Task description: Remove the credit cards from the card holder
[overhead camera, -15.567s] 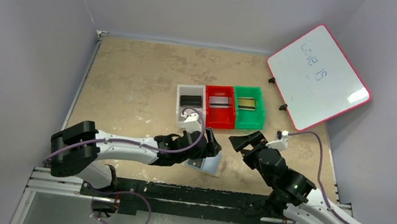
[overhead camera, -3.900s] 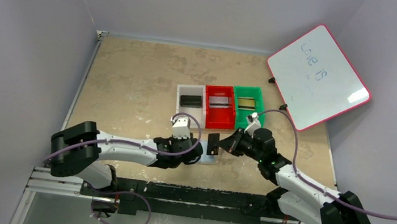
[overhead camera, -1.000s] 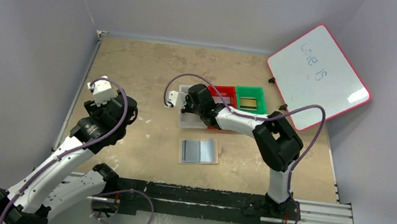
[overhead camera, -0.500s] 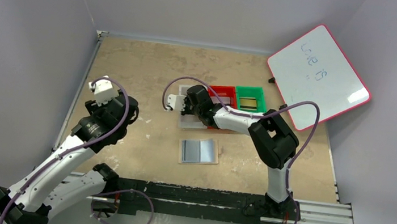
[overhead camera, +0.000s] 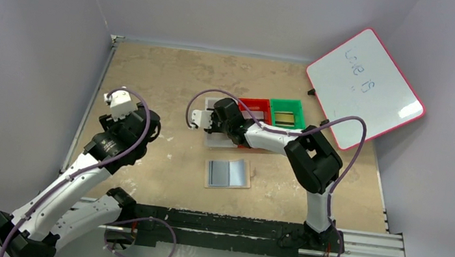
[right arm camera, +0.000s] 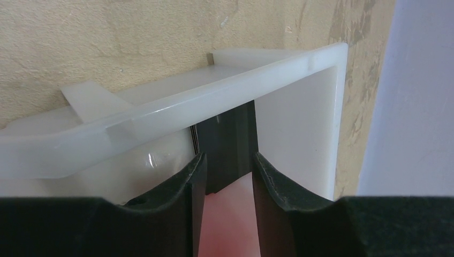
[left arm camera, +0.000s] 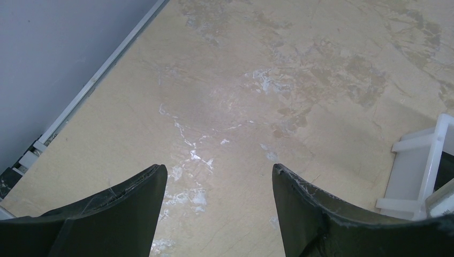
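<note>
Our left gripper [left arm camera: 217,171] hangs wide open and empty over bare table [left arm camera: 267,80] on the left. Our right gripper [right arm camera: 227,160] is partly open at the white bin [right arm camera: 160,118]. A black card [right arm camera: 227,134] shows in the gap between its fingers, and we cannot tell if they touch it. The card holder [overhead camera: 228,173] lies open and flat, nearer.
</note>
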### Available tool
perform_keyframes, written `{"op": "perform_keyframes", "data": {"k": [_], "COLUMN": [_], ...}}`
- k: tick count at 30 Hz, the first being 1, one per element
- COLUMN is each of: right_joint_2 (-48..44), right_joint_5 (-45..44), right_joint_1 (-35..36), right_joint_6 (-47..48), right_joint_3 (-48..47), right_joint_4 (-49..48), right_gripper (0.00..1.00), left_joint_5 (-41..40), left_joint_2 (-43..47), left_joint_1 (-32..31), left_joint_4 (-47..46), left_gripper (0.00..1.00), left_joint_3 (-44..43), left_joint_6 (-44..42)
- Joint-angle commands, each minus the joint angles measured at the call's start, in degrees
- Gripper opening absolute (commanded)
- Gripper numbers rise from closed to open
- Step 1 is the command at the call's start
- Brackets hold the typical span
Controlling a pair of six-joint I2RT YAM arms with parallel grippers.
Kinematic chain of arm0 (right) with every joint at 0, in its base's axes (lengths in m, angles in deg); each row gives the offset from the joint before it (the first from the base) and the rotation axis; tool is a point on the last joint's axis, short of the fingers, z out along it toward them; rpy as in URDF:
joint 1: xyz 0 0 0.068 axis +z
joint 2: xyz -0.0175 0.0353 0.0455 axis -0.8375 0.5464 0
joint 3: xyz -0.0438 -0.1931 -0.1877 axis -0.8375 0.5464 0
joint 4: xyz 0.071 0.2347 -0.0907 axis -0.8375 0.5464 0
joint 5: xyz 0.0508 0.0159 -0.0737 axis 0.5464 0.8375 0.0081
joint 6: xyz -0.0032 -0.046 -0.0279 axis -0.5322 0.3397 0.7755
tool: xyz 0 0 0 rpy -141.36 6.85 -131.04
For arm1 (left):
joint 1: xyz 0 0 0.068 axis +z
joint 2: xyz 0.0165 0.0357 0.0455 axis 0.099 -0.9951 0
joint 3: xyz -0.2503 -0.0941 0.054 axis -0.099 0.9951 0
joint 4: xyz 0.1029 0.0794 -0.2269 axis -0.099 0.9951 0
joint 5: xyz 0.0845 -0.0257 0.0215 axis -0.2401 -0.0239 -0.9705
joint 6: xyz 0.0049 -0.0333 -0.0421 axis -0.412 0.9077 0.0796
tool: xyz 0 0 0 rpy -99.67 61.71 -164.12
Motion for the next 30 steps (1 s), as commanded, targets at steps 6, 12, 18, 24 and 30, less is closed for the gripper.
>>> {"op": "perform_keyframes", "data": {"k": [6, 12, 18, 24, 30], "right_joint_2": [-1.49, -9.91, -19.31, -25.81, -33.20], "right_joint_5": [-1.26, -0.67, -7.35, -10.33, -7.02], "right_joint_1": [-0.29, -0.25, -0.71, -0.80, 0.00], "right_joint_6": [-3.40, -14.01, -50.74, -73.97, -85.46], "right_joint_3": [-1.53, 0.41, -1.32, 7.57, 18.05], "right_joint_4": [-4.75, -9.67, -0.98, 6.74, 5.80], "right_gripper": [0.41, 0.44, 0.67, 0.64, 0.63], "left_joint_5": [-0.10, -0.15, -0.26, 0.00, 0.20], "left_joint_2": [-0.65, -0.51, -0.09, 0.12, 0.43], "left_joint_1": [0.24, 0.24, 0.27, 0.24, 0.24], "left_joint_4": [-1.12, -1.10, -1.09, -1.35, -1.34], "left_gripper": [0.71, 0.71, 0.71, 0.71, 0.72], "left_joint_3": [-1.69, -1.67, -1.63, -1.68, -1.81], "left_joint_6": [-0.23, -0.26, -0.23, -0.40, -0.53]}}
